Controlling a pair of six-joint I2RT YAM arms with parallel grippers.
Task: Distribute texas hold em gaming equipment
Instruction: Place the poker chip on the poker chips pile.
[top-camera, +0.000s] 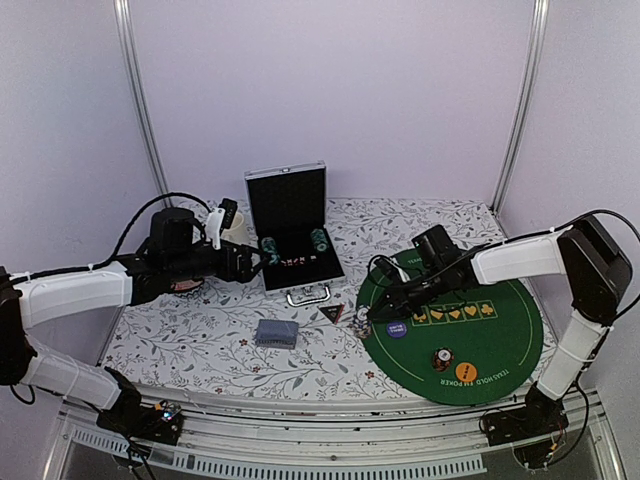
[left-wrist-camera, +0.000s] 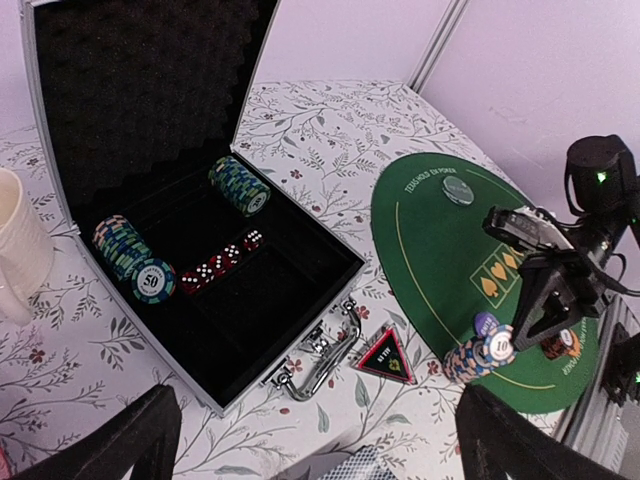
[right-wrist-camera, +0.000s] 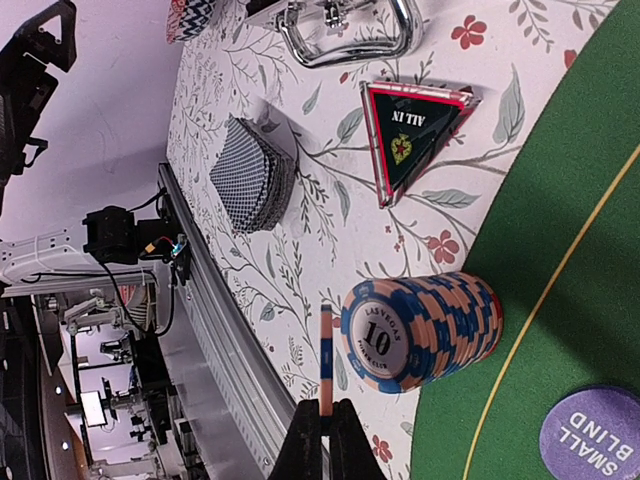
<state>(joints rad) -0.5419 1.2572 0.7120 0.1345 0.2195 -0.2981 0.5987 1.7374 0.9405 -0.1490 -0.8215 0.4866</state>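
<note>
Right gripper (right-wrist-camera: 323, 412) is pinching one chip (right-wrist-camera: 326, 350) by the stack (right-wrist-camera: 420, 330), mat's (right-wrist-camera: 560, 150) left edge. Left gripper (left-wrist-camera: 318, 400) is hanging spread. Best setting the chip down and letting go.

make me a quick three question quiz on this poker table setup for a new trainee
1. True or false: the case is shut.
2. The right gripper is: A open and empty; B shut on a single chip; C out of sight.
3. Fill in: the triangular marker lies on the flowered ___, off the green mat.
Key: 1 false; 2 B; 3 cloth.
</note>
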